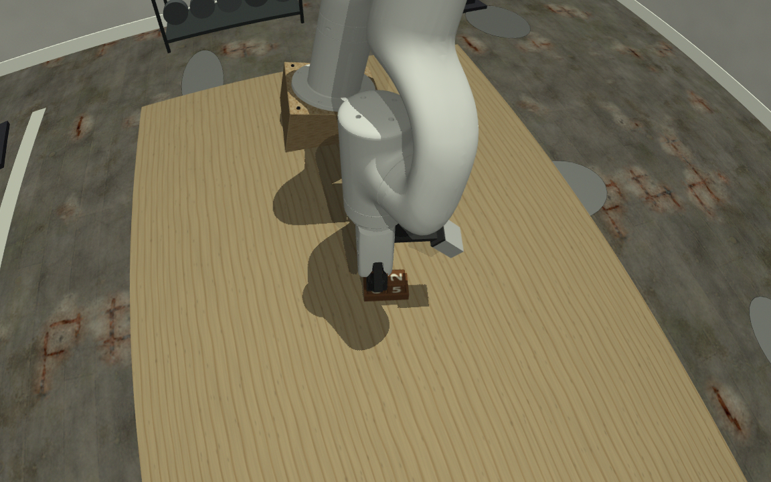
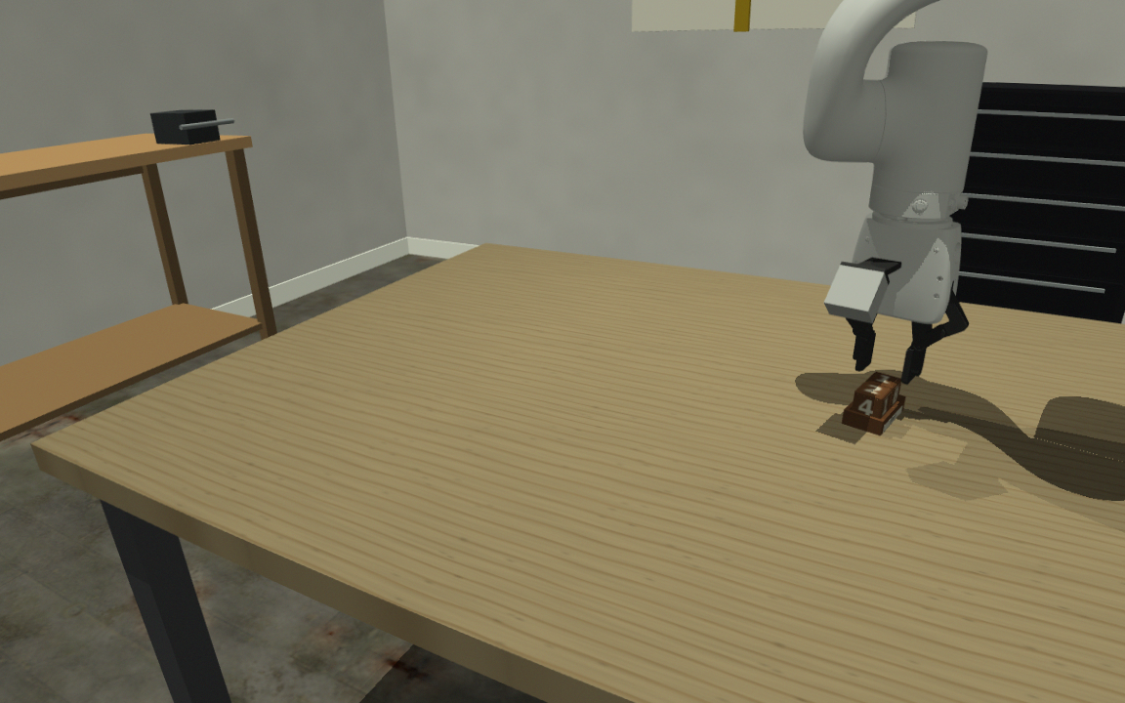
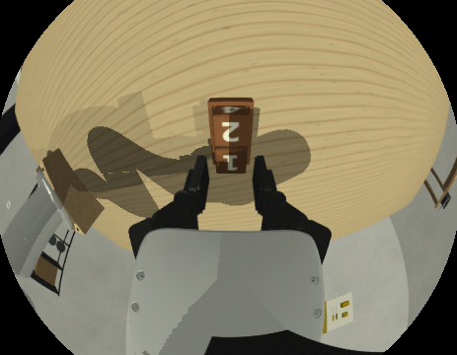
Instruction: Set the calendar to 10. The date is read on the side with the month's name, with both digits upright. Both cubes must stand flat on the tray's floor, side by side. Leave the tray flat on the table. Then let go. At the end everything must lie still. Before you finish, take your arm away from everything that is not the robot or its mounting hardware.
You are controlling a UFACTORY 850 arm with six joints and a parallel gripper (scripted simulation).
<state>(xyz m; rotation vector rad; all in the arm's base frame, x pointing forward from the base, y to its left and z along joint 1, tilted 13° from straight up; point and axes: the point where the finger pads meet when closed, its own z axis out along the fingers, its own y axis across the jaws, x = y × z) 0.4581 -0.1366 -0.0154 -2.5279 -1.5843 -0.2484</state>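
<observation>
Brown wood makes up the calendar (image 1: 397, 287) (image 2: 865, 408) (image 3: 231, 123), sitting well in from the edges and corners of the desk (image 1: 316, 413) (image 2: 549, 436) (image 3: 327, 64). Above it, the gripper (image 1: 378, 286) (image 2: 886, 373) (image 3: 230, 167) hangs partway open, its black fingers apart with nothing clamped between them.

In the top view my fingers (image 1: 377, 277) (image 2: 887, 367) partly hide the digit on the tray's (image 1: 385, 296) (image 2: 861, 420) (image 3: 231, 100) cube beneath them.

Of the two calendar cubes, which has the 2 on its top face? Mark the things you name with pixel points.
The cube (image 1: 401, 282) (image 3: 231, 129) farther from the gripper (image 3: 230, 167); the other cube (image 3: 231, 159) shows a 1 on top.
</observation>
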